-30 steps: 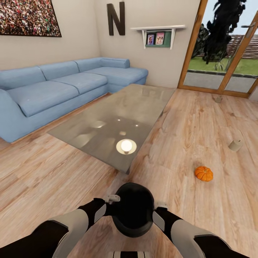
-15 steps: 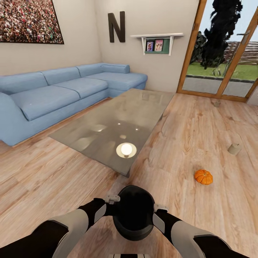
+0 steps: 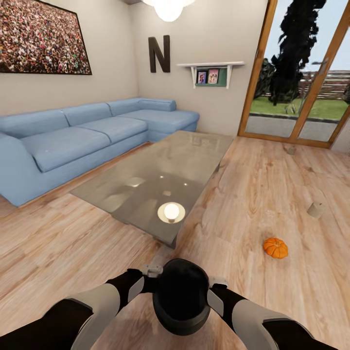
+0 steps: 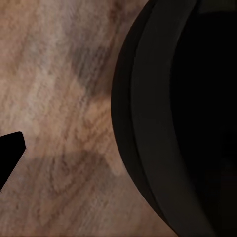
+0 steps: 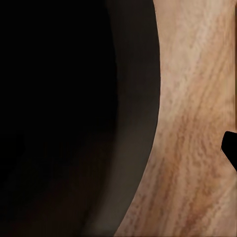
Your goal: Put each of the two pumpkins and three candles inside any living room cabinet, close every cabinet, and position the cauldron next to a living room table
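Camera tilted up — cauldron (image 3: 181,296) between both arms, jaws' state unclear; wall letter "N" (image 3: 159,54).

A light wooden plank floor (image 3: 253,184) runs to beige walls (image 3: 112,63). A blue corner sofa (image 3: 73,138) lines the far left, under a large crowd picture (image 3: 41,41). Nearer stands a low glass table (image 3: 160,177) (a ceiling lamp (image 3: 168,7) reflects in it). A dark letter N (image 3: 159,54) and a white shelf (image 3: 211,70) hang on the far wall. Wood-framed glass doors (image 3: 301,78) open on a garden at right.
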Controlling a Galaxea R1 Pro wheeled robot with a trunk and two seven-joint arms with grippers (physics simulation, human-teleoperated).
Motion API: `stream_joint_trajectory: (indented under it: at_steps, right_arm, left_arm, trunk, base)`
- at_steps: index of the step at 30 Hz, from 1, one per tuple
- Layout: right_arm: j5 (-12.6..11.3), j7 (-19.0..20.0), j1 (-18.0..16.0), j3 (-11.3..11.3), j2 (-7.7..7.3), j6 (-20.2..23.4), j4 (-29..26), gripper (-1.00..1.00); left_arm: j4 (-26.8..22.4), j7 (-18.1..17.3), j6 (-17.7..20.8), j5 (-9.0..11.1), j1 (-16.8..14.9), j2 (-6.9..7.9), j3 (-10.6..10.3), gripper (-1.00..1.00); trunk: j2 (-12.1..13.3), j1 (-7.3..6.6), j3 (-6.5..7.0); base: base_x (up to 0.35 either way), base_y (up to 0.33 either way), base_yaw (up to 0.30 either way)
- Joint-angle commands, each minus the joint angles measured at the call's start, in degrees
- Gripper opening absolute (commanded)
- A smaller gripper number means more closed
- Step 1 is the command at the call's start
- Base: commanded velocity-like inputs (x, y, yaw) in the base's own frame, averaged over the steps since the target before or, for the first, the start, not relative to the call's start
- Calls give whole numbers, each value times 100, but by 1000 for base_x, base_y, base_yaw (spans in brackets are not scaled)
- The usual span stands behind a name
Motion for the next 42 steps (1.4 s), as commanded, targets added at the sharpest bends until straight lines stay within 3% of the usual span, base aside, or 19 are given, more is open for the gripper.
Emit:
stream_joint_trajectory:
  at_steps: [1,42]
  right_arm:
    - [-40,-26,0,0,2,28,-13,100]
    - [-43,-30,0,-7,2,118,-13,100]
  left_arm:
    - [-4,-2,26,54,0,0,-48,100]
    - [-4,-2,55,63,-2,0,-43,100]
  trunk:
    - [0,-4,18]
    - [55,-109,926]
  base:
    - [0,0,0]
    - [0,0,0]
